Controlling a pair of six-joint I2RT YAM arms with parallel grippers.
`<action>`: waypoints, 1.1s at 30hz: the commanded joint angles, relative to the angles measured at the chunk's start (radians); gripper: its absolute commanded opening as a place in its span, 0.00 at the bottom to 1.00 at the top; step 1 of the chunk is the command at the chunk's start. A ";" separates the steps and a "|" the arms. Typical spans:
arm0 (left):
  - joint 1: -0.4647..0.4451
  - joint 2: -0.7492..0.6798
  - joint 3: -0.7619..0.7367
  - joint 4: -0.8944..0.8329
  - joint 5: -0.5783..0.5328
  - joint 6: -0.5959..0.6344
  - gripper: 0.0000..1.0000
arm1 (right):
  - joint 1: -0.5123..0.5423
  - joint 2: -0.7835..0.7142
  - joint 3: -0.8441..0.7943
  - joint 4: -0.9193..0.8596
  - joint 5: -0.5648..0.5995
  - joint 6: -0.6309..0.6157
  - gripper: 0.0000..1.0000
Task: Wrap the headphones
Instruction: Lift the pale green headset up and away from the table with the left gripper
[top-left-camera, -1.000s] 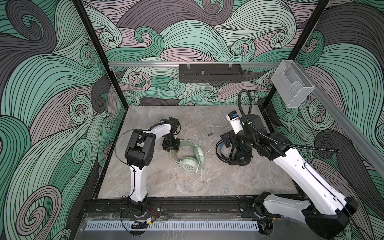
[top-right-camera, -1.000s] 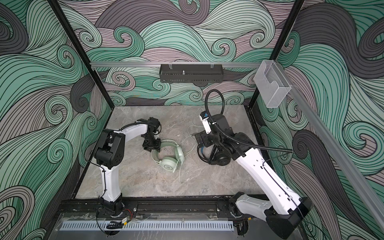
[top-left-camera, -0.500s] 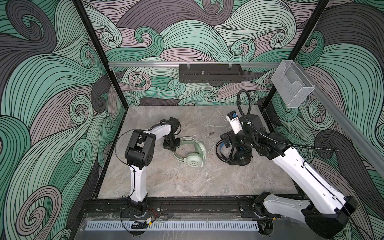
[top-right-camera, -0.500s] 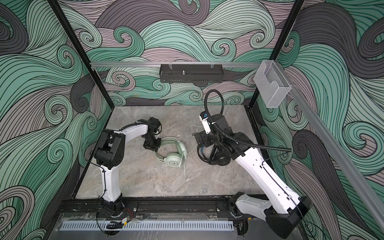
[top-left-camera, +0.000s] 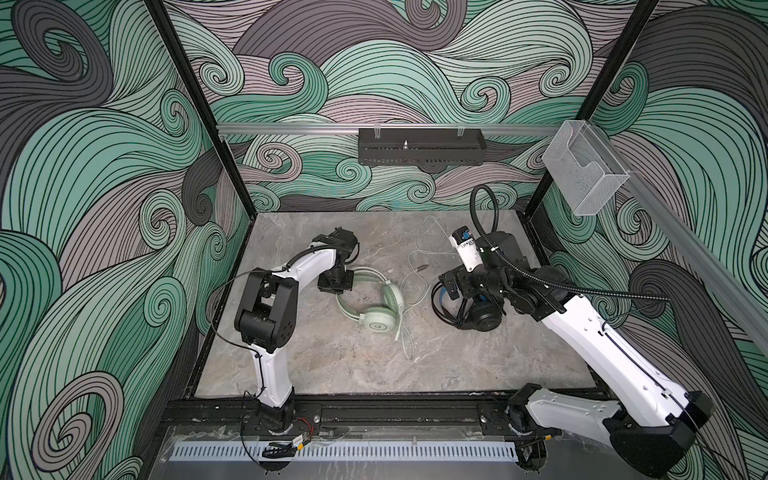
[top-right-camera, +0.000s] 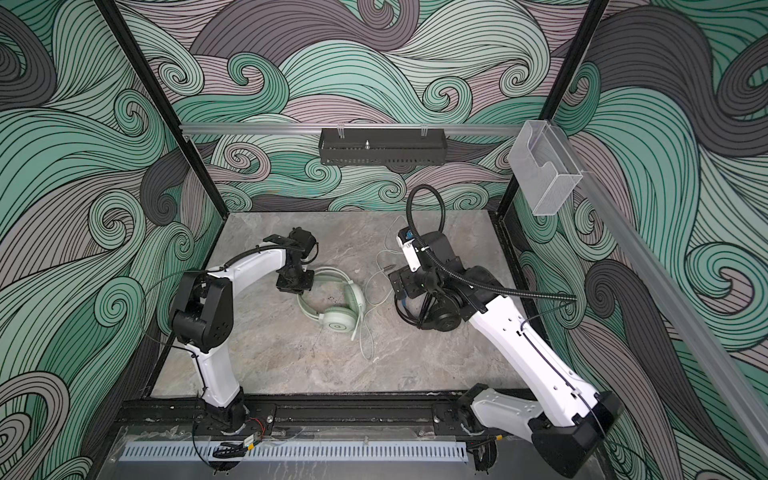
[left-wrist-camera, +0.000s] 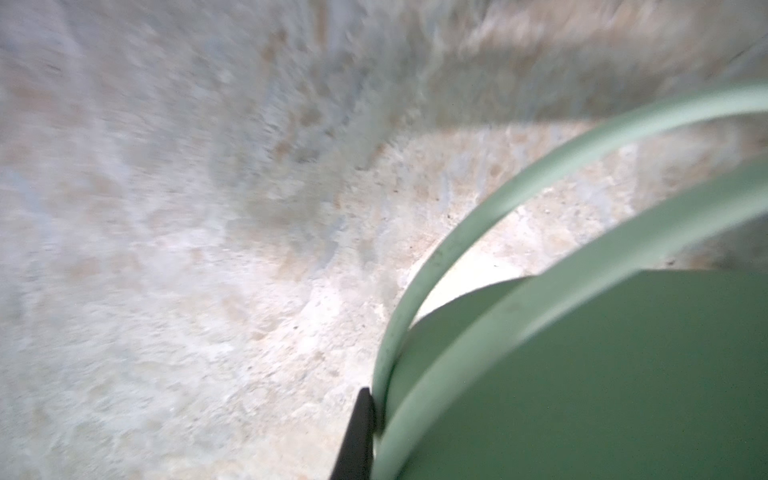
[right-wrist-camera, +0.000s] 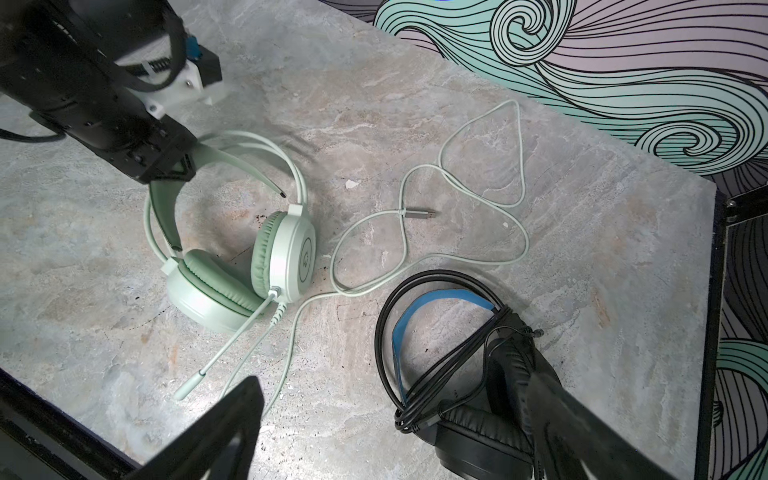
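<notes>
Marble bench (top-left-camera: 332, 365) is bare along its near edge; mint headphones (top-left-camera: 376, 320) lie mid-bench, black headphones (top-left-camera: 482, 318) near the right edge. The left gripper (top-left-camera: 336, 286), ajar a second ago, now clamps the mint headband (right-wrist-camera: 237, 164); the right gripper (right-wrist-camera: 392, 384) gapes above the black headphones.

Mint-green headset (top-left-camera: 377, 321) with pale cable (right-wrist-camera: 478, 261) — black headset (right-wrist-camera: 482, 428), blue inner band (right-wrist-camera: 442, 300). Table (top-left-camera: 332, 365) grey, marbled; walls (top-left-camera: 374, 62) swirl teal, mauve, dark grey.
</notes>
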 joint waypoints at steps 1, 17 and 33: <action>0.006 -0.080 0.095 -0.075 -0.043 -0.047 0.00 | 0.006 -0.031 0.003 0.009 -0.030 -0.031 1.00; 0.003 -0.278 0.369 -0.167 -0.050 0.083 0.00 | 0.033 -0.123 -0.073 0.246 -0.298 -0.029 0.99; -0.003 -0.393 0.487 -0.148 -0.129 0.063 0.00 | 0.045 -0.162 -0.185 0.545 -0.600 0.040 0.99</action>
